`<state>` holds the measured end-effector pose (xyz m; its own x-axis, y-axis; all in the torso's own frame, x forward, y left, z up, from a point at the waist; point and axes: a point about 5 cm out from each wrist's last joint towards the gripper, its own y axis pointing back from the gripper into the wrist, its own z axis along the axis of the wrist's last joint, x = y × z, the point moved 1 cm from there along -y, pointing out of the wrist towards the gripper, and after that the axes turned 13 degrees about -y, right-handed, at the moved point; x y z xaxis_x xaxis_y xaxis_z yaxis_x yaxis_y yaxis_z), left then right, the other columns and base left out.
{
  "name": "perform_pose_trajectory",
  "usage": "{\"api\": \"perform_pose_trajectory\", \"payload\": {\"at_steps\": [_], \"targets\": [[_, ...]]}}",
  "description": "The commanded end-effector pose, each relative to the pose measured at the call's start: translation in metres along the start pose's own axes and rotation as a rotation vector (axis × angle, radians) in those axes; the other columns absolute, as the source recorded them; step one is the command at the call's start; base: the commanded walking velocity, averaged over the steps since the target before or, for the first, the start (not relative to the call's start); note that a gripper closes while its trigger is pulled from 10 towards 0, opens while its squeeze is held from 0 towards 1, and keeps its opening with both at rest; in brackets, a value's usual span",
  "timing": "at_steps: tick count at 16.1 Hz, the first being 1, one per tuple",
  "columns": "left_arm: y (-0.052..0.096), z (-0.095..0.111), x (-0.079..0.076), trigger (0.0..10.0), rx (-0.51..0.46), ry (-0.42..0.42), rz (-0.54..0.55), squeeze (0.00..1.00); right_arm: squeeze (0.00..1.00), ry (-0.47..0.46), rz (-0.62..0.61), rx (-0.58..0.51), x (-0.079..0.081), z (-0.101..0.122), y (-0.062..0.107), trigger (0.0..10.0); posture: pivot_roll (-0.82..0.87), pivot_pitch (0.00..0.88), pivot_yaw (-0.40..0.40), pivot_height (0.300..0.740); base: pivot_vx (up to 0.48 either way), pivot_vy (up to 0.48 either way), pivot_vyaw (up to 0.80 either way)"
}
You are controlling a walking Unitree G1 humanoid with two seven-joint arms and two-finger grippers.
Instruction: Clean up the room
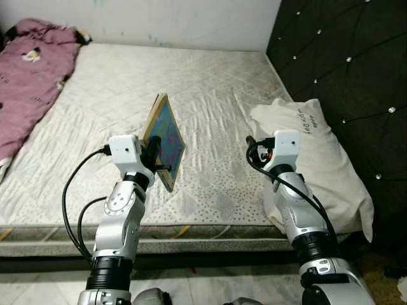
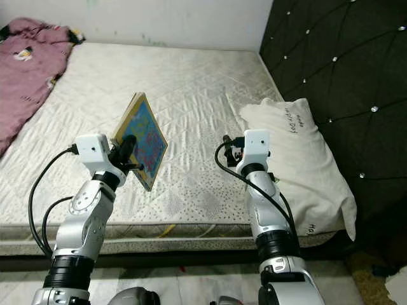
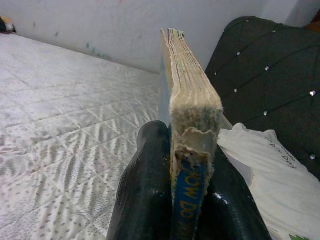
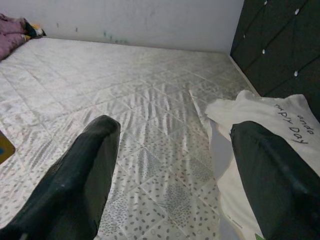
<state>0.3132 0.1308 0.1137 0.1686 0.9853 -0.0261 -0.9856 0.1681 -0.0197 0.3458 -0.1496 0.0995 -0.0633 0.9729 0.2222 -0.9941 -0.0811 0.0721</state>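
Note:
A thick, worn book [image 1: 165,141] with a colourful blue cover is held on edge above the near side of the bed, my left gripper [image 1: 154,159] shut on its lower spine. In the left wrist view the frayed page block [image 3: 192,100] rises between the two black fingers [image 3: 145,190]. My right gripper [image 4: 175,180] is open over the mattress, just left of a white pillow [image 1: 321,162], with nothing between its fingers. A crumpled pink blanket [image 1: 28,76] lies at the bed's far left.
The white quilted mattress [image 1: 210,82] spans the view, its front edge [image 1: 191,229] close to my arms. A black tufted headboard [image 1: 356,63] stands along the right. A pale wall runs behind the bed. Tiled floor [image 1: 191,286] lies below.

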Motion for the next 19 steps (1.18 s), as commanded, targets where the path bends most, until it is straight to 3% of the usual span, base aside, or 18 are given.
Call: {"api": "perform_pose_trajectory", "payload": {"at_steps": [1, 7, 10, 19], "targets": [[-0.0018, 0.0126, -0.0022, 10.0, -0.06, -0.009, -0.017, 0.0, 0.0, -0.001, -0.008, -0.002, -0.0021, 0.0019, -0.0004, 10.0, 0.0, 0.0, -0.042, 0.74, 0.296, 0.0, 0.0], [-0.0024, 0.0132, -0.0013, 10.0, -0.058, -0.006, -0.012, 0.0, 0.0, -0.004, -0.013, -0.006, -0.0021, 0.0031, -0.0012, 10.0, 0.0, 0.0, -0.042, 0.74, 0.292, 0.0, 0.0], [-0.0023, 0.0123, -0.0009, 10.0, -0.052, -0.005, -0.013, 0.0, 0.0, -0.006, -0.015, -0.006, -0.0023, 0.003, -0.0013, 10.0, 0.0, 0.0, -0.041, 0.74, 0.0, 0.0, 0.0], [-0.0014, 0.0124, -0.0032, 10.0, -0.056, 0.002, -0.031, 0.0, 0.0, -0.008, -0.018, -0.005, -0.0036, 0.0027, -0.0008, 10.0, 0.0, 0.0, -0.041, 0.74, 0.34, 0.0, 0.0]]}}
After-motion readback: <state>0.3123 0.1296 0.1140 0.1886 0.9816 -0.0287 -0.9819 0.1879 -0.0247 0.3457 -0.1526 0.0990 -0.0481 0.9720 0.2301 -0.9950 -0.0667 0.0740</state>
